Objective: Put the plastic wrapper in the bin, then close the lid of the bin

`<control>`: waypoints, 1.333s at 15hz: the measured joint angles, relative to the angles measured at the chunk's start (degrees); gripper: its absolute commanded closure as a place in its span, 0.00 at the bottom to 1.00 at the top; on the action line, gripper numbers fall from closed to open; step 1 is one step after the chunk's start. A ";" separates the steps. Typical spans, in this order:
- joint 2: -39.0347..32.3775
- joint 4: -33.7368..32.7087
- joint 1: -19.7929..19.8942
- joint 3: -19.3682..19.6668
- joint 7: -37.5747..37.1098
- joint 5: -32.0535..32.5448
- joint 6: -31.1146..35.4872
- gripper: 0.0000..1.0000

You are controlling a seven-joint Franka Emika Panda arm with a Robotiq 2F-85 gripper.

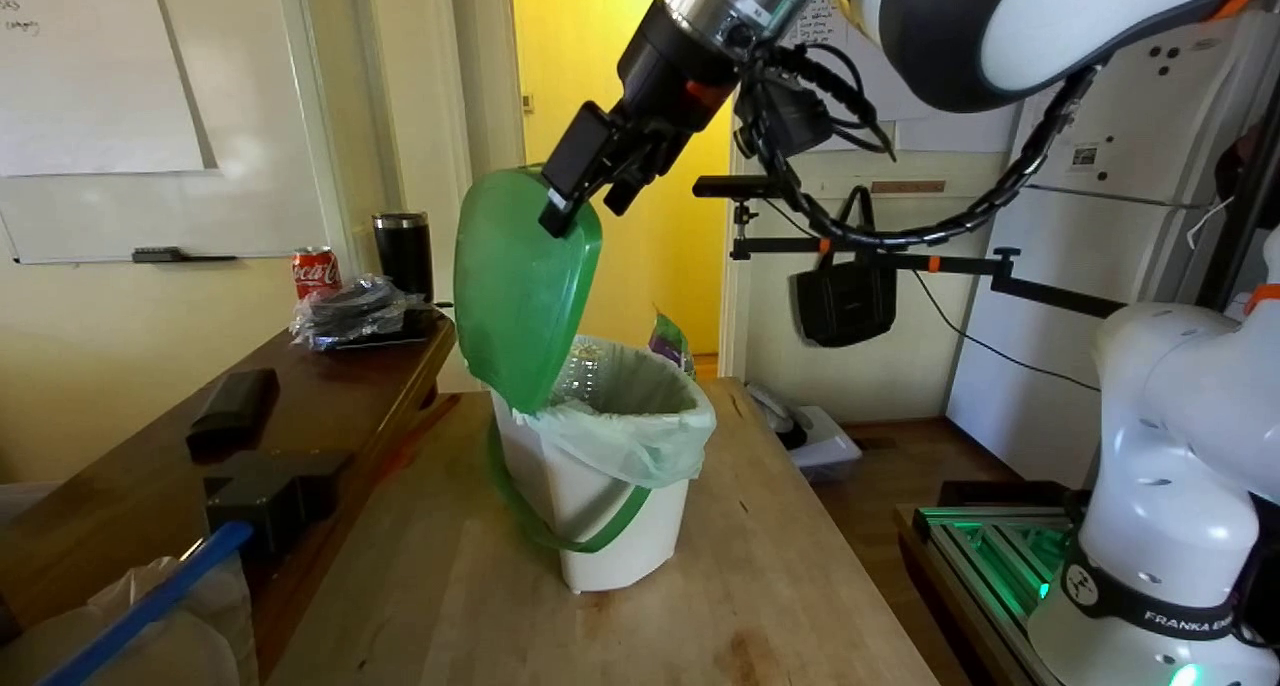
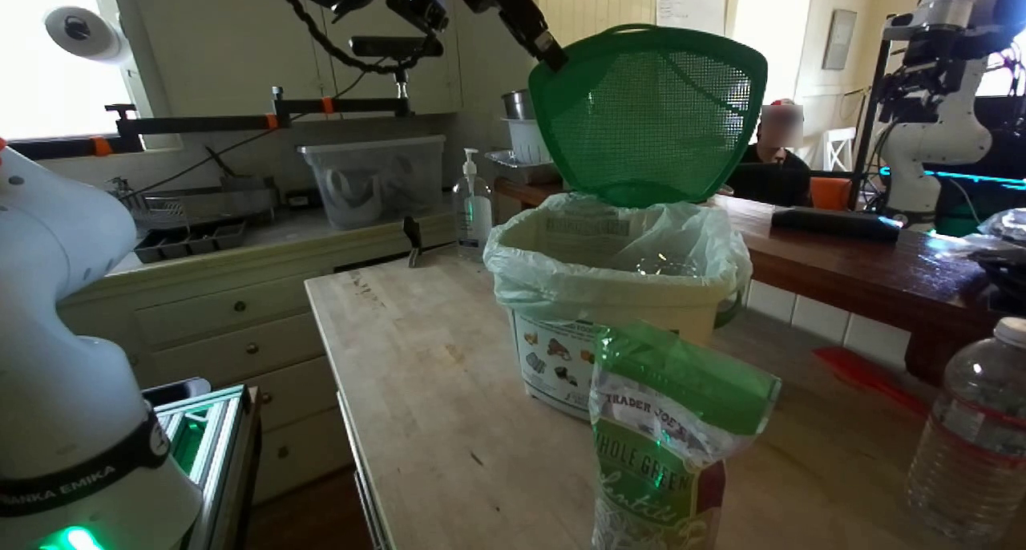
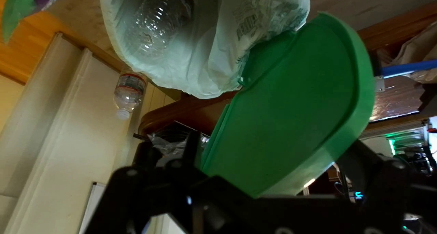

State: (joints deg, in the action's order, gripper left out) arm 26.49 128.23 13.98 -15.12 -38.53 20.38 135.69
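Note:
The white bin stands upright on the wooden table with its pale liner folded over the rim; its printed side shows in an exterior view. The green lid stands raised, tilted up from the rim; it also shows in the wrist view. Clear, shiny, crinkled plastic, apparently the plastic wrapper, lies inside the bin. My gripper is open at the lid's upper edge, one finger overlapping that edge in both exterior views. I cannot tell whether it touches. In the wrist view the lid appears between the spread fingers.
A green lentil bag stands close beside the bin. A water bottle and a soap pump bottle stand on the table. A dark raised counter runs alongside, with a can, a tumbler and bagged items.

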 measured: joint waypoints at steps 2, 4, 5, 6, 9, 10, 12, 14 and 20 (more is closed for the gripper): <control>0.20 -0.57 0.00 -0.04 -1.50 0.49 -2.60 0.00; 0.50 -1.06 -0.07 -0.08 -3.07 1.02 -5.35 0.00; 0.64 -1.40 -0.09 -0.12 -3.76 1.25 -7.11 0.00; 0.74 -1.82 -0.14 -0.14 -4.36 1.43 -8.99 0.00; 0.99 -3.12 -0.39 -0.12 -6.16 1.97 -14.86 0.00; 1.05 -3.60 -0.53 -0.10 -6.72 2.12 -16.88 0.00; 1.13 -4.37 -0.89 0.06 -7.84 2.31 -20.03 0.00; 1.13 -4.97 -1.36 0.46 -8.56 2.34 -22.17 0.00; 1.34 -5.26 -2.61 3.02 -8.65 2.34 -24.74 0.00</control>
State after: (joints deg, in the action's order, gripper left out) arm 27.83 122.97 11.37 -12.10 -47.18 22.72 110.95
